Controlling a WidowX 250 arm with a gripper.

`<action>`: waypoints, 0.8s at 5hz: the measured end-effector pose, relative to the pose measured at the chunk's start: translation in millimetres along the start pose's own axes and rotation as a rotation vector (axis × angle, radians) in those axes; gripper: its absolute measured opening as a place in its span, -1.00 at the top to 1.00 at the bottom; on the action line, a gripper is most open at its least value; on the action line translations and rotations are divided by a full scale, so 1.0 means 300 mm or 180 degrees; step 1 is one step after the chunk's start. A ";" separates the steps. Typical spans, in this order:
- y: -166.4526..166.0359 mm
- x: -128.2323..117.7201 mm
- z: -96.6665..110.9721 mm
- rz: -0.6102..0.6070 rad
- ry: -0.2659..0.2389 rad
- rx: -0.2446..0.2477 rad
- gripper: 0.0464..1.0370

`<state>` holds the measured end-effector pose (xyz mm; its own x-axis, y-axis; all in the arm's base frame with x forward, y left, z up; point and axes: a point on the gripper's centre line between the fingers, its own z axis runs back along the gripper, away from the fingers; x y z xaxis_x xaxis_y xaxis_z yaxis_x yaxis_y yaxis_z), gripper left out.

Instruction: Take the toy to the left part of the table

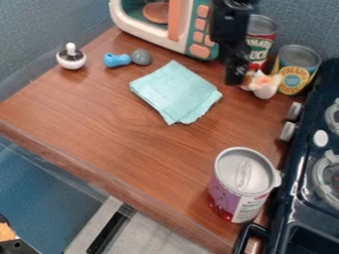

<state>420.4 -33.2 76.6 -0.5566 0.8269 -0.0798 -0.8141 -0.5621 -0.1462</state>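
My black gripper (236, 67) hangs down at the upper right, in front of the tomato can. Just right of its lower end is a small white and orange toy (265, 86), standing at the foot of the two food cans. Part of the toy's left side is close to the gripper; whether they touch I cannot tell. The wooden table (119, 124) stretches out to the left and front.
A teal cloth (175, 93) lies mid-table. Behind it stands a toy microwave (189, 27). Blue-grey spoon-like piece (118, 60) and white-and-black shaker (71, 57) sit at upper left. Tomato can (260, 42), pineapple can (296, 69), purple can (244, 183) and stove (311, 198) are right.
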 end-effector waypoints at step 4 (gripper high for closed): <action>-0.087 -0.138 -0.026 -0.0573 0.0427 0.0011 -0.92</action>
<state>466.0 -52.6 76.0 -0.3755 0.9085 -0.1832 -0.8989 -0.4052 -0.1666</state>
